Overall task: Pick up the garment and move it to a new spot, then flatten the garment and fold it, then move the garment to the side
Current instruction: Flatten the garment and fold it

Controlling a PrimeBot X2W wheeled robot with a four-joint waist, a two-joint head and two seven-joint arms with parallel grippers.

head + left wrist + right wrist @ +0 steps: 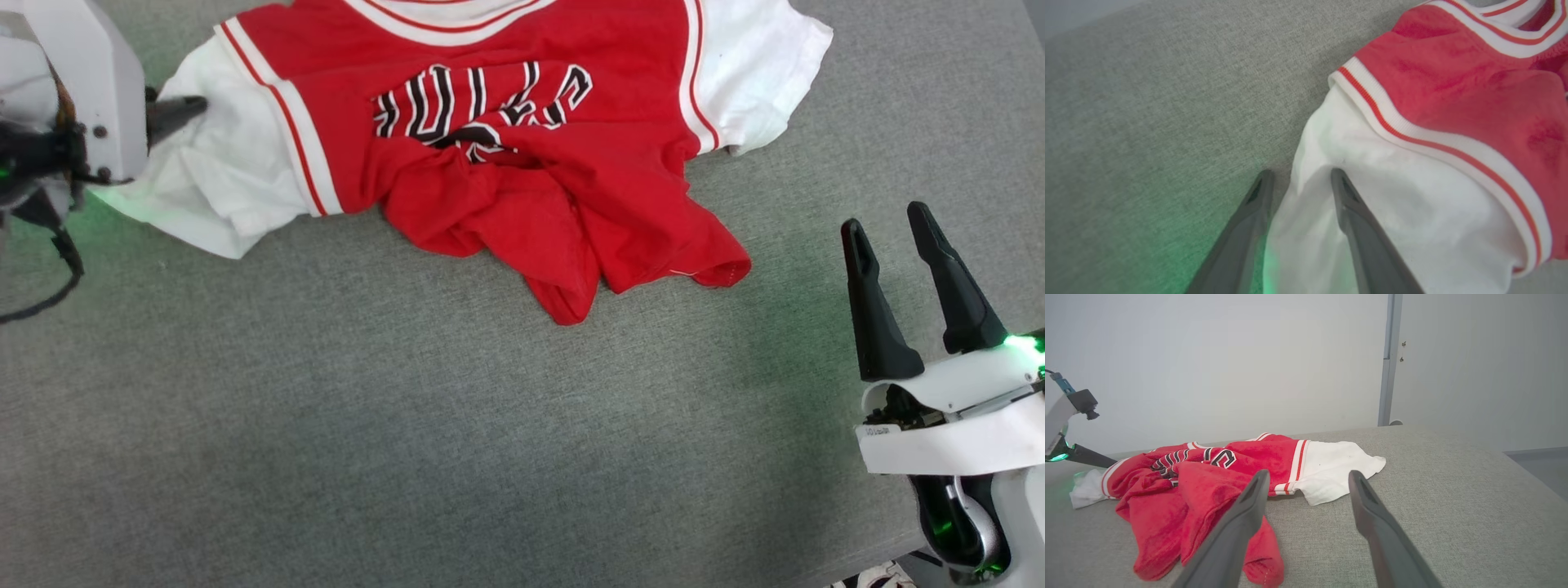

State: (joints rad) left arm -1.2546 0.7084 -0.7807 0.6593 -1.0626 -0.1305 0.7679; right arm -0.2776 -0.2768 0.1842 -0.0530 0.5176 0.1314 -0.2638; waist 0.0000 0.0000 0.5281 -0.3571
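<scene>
Item: crumpled red jersey-style garment [506, 180] with white sleeve panels, white stripe trim and dark chest lettering. It lies unfolded on the far part of the grey woven-fabric table [408, 449], chest up, red hem bunched toward the near side. Left tool [1299, 179]: at the far left, two dark fingers standing apart, astride a raised ridge of the garment's left white sleeve [212, 180], cloth between them but not pinched. Right tool [885, 214]: near right, fingers spread wide, holding nothing, well apart from the garment.
</scene>
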